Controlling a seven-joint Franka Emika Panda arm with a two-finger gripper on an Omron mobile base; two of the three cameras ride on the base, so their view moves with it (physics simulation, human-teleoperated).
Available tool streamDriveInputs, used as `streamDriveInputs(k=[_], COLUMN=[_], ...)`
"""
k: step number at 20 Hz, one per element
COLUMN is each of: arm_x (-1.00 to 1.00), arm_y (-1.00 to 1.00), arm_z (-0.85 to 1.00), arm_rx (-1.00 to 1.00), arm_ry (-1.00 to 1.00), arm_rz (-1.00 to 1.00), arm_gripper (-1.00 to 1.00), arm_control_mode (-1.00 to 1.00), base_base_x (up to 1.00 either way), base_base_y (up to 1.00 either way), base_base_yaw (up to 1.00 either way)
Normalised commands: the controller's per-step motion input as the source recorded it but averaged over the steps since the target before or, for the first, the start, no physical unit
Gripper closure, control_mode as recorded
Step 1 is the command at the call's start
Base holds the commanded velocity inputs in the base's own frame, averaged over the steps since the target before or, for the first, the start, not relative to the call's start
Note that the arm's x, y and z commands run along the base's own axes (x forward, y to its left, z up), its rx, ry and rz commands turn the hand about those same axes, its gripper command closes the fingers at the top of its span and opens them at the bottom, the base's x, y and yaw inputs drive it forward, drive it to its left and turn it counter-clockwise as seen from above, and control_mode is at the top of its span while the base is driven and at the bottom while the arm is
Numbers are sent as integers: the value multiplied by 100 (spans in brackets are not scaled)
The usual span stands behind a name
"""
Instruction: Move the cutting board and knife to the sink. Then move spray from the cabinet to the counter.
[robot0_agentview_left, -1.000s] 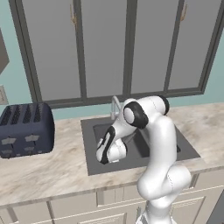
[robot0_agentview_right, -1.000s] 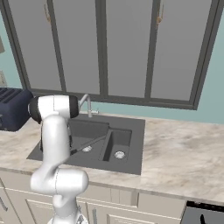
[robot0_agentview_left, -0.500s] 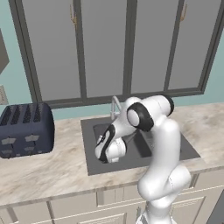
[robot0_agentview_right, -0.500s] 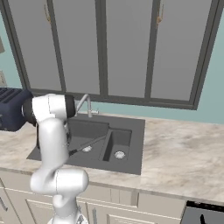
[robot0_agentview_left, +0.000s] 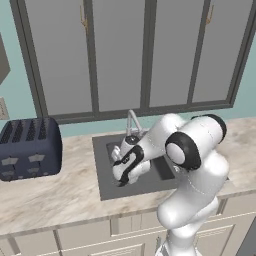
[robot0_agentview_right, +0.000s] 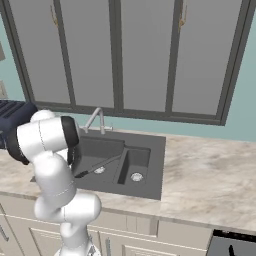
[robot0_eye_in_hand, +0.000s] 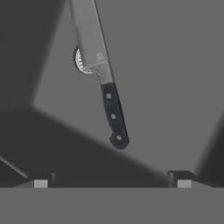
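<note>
two dark fingertips of the gripper (robot0_eye_in_hand: 112, 178) stand wide apart at the bottom of the hand view, with nothing between them: the gripper is released and touches nothing. over the last second the arm has lifted and swung nearer, so the gripper (robot0_agentview_left: 121, 176) now hangs above the near left part of the sink (robot0_agentview_left: 107, 187) rather than down inside it. the knife (robot0_eye_in_hand: 101, 72) lies free on the floor of the large basin, black handle toward the gripper, blade across the drain; from the right base view the knife (robot0_agentview_right: 96, 167) rests slantwise in the large basin of the sink (robot0_agentview_right: 150, 186). judged from this, the knife step looks done. i cannot make out the cutting board. the spray step would follow. a dark toaster (robot0_agentview_left: 30, 148) stands on the desk (robot0_agentview_left: 50, 197), left of the sink.
</note>
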Motion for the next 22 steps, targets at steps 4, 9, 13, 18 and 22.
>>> streamDriveInputs(k=[4,9,13,18,22], arm_x=[-29,-29,-16,-32,-50], arm_y=[1,5,0,0,0], arm_z=[98,100,98,70,52], arm_rx=[-2,-2,-2,0,0], arm_ry=[0,0,0,2,4], arm_rz=[0,0,0,0,1], arm_gripper=[-100,-100,-100,-100,-100], arm_control_mode=[-100,-100,-100,-100,-100], base_base_x=[0,0,0,0,0], base_base_y=[0,0,0,0,0], base_base_yaw=[0,0,0,0,0])
